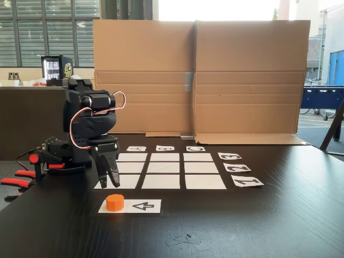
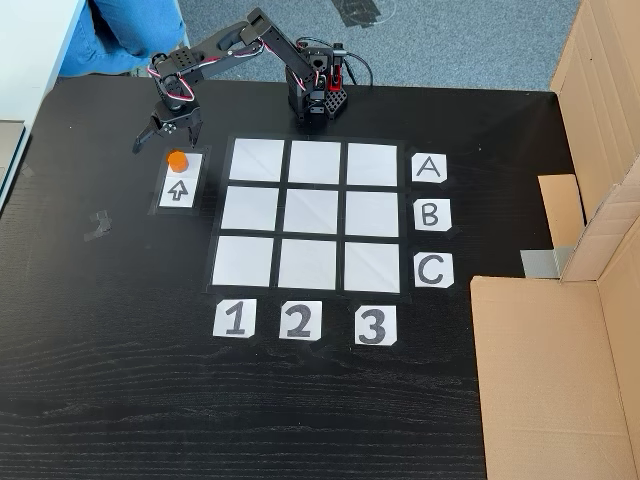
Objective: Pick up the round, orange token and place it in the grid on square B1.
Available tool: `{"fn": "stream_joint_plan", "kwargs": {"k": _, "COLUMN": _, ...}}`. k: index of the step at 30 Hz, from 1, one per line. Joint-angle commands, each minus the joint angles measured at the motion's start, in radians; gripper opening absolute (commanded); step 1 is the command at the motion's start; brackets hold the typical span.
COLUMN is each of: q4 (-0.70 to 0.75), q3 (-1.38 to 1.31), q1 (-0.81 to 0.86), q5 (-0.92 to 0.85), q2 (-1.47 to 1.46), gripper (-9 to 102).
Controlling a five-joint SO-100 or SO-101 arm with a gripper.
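The fingers (image 2: 161, 135) hang spread apart and hold nothing, poised just above and behind the token (image 2: 177, 160), apart from it; in a fixed view they point down (image 1: 109, 179) just beyond it. The token (image 1: 114, 202) stands upright on the arrow strip (image 2: 179, 188), at the end the arrowhead points to, presumably a marked start spot within easy reach of the arm (image 2: 225, 42). The grid (image 2: 314, 214) lies just beside the strip. Square B1 (image 2: 249, 209), the middle rectangle of the column above label 1 (image 2: 235, 319), is bare. The table (image 2: 120, 330) is open all round the strip; the cardboard wall (image 2: 545, 375) stands well apart.
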Motion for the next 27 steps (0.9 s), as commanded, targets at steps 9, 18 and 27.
{"fn": "stream_joint_plan", "kwargs": {"k": 9, "q4": -0.015, "q3": -0.089, "q1": -0.018, "q5": 0.015, "q2": -0.075, "gripper": 58}}
{"fn": "stream_joint_plan", "kwargs": {"k": 18, "q4": -0.015, "q3": -0.143, "q1": -0.029, "q5": 0.020, "q2": -0.126, "gripper": 58}}
{"fn": "stream_joint_plan", "kwargs": {"k": 27, "q4": -0.021, "q3": -0.173, "q1": -0.035, "q5": 0.032, "q2": -0.164, "gripper": 47}}
